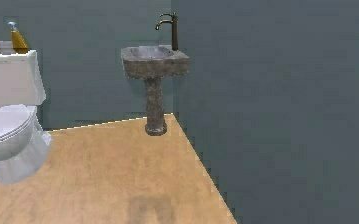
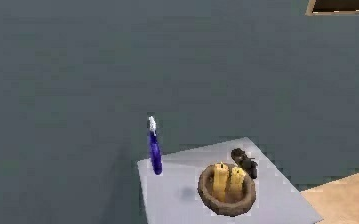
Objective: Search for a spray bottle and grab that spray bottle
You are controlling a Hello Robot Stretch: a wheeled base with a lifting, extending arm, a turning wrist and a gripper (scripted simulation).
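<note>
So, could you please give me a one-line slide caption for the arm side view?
Blue spray bottle upright on a grey table, beside a brown bowl of yellow items.

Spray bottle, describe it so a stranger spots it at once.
A grey table stands against the dark wall. On it, near the wall, stands the spray bottle, slim and blue with a white top, unlike the round brown bowl beside it.

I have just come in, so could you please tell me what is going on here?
The robot is looking for a spray bottle. A slim blue spray bottle with a white top stands on a grey tabletop beside a brown bowl of yellow things. Ahead are a stone pedestal sink and a white toilet.
</note>
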